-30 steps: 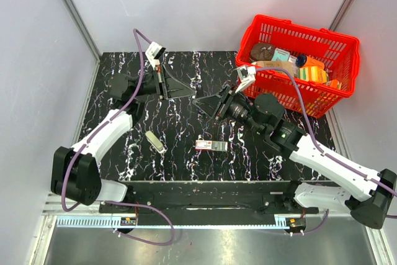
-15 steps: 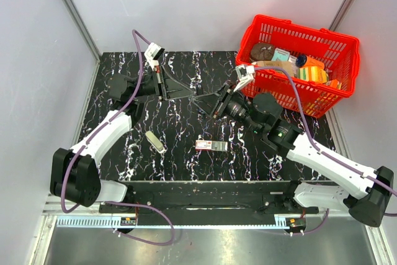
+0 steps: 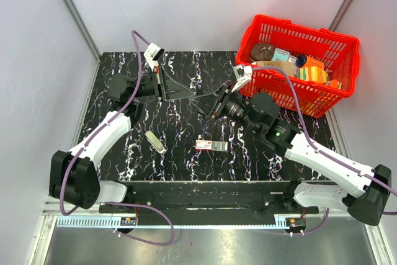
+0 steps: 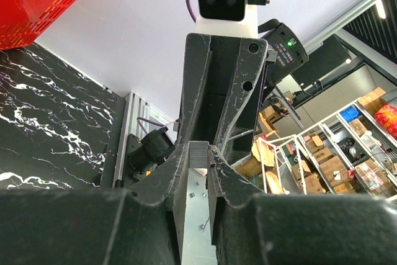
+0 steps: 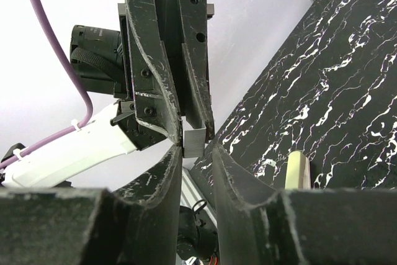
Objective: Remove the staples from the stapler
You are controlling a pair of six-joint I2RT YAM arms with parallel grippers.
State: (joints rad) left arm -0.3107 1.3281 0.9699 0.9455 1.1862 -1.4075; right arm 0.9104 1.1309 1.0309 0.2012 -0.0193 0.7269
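A silver strip of staples is pinched lengthwise in my left gripper, which is shut on it above the table's middle. My right gripper faces it tip to tip. In the right wrist view the strip's ridged end sits between the tips of my right gripper. Its left fingertip touches the strip and a small gap shows at the other, so it stands open. A small beige object that looks like the stapler lies on the table nearer the front, also in the right wrist view.
A small pink-and-silver item lies on the black marbled table, below the two grippers. A red basket with several goods stands at the back right, close behind my right arm. Grey walls close in the sides and back.
My right gripper has moved only slightly up and left, close at the left gripper's tips, and its fingers now flank the strip's end. Its jaws have narrowed slightly. The left arm has barely moved.
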